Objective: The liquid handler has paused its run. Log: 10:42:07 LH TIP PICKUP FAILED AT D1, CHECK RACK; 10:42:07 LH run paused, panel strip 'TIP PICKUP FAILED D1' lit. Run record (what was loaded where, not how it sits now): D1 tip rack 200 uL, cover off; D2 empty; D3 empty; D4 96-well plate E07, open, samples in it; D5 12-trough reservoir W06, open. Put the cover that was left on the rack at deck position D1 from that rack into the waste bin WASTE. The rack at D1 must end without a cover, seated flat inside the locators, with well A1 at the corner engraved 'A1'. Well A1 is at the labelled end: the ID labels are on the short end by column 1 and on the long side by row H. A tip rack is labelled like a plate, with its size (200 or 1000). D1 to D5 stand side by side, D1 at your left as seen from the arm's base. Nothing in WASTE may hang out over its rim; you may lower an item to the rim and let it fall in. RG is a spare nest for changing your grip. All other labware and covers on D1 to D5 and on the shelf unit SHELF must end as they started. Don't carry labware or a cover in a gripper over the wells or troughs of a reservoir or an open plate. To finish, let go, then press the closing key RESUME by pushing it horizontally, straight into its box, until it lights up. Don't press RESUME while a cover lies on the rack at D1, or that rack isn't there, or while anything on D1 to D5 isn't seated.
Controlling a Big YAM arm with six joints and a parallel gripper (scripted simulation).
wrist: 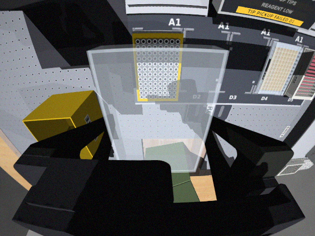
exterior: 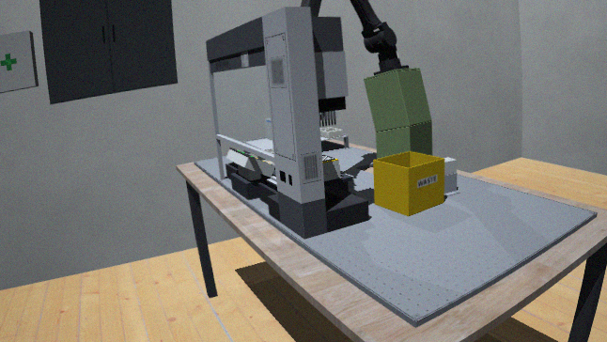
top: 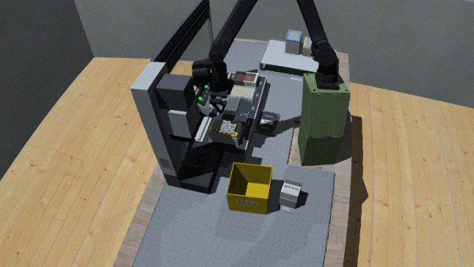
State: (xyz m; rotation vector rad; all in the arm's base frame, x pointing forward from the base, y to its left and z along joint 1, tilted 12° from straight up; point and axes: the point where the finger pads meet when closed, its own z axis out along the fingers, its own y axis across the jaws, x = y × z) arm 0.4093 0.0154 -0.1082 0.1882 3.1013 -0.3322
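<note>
We have the clear cover [wrist: 157, 106] clamped across its width in the end effector [wrist: 157, 152], one finger on each long edge, so the fingers stand wide. It hangs clear above the deck; through it the wrist view shows the yellow rack [wrist: 157, 67] at D1, at 12 o'clock, uncovered, inside its locators below the engraved A1.

The cover is held roughly level, which we judge suits a flat drop at the bin rim. The bin [wrist: 61, 114] lies at 9 o'clock in the wrist view, open and well apart from the deck.

The plate [wrist: 277, 67] at D4 and the reservoir [wrist: 303, 78] at D5 sit at 2 o'clock, away from the line to the bin, so the carry need not pass over open wells.

Arm pose: from the green pedestal [top: 324, 110] the arm rises out of the top view and comes back down, with the wrist [top: 210, 82] hanging over the deck beside the handler's gantry [top: 161, 110], end effector pointing down.

The panel strip [wrist: 269, 16] is lit. RESUME is not yet due; the cover must go into the bin first.
</note>
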